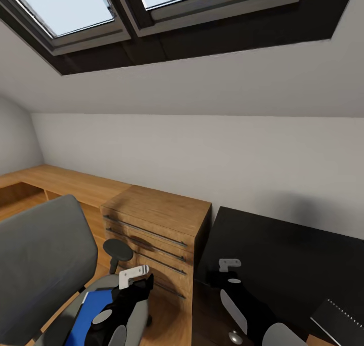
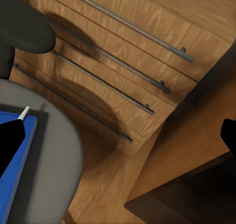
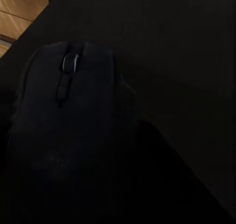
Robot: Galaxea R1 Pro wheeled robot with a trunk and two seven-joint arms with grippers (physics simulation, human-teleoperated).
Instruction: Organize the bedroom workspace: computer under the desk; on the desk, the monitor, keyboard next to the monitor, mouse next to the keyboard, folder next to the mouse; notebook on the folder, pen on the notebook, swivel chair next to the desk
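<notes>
The blue folder (image 1: 93,305) lies on the seat of the swivel chair (image 1: 40,265), so that move is not yet done. A thin white pen (image 2: 23,113) rests at the folder's edge in the left wrist view. The left gripper (image 1: 132,281) hangs just over the chair seat, close to the folder; its two black fingertips (image 2: 10,140) stand far apart at the sides of that view, so the jaws are wide with nothing between them.

On the black desk (image 1: 283,245) a dark mouse (image 3: 73,86) sits right under the right gripper (image 1: 228,272), so the mouse looks to be already on the desk. Whether that gripper is closed on the mouse or merely above it, I cannot tell; the view is too dark. A spiral notebook (image 1: 338,318) lies on the desk near the right edge, apart from the folder, so the stacking is still to come.

Beside the desk stands a wooden dresser (image 1: 156,229). The chair sits in front of the dresser, near the desk.
</notes>
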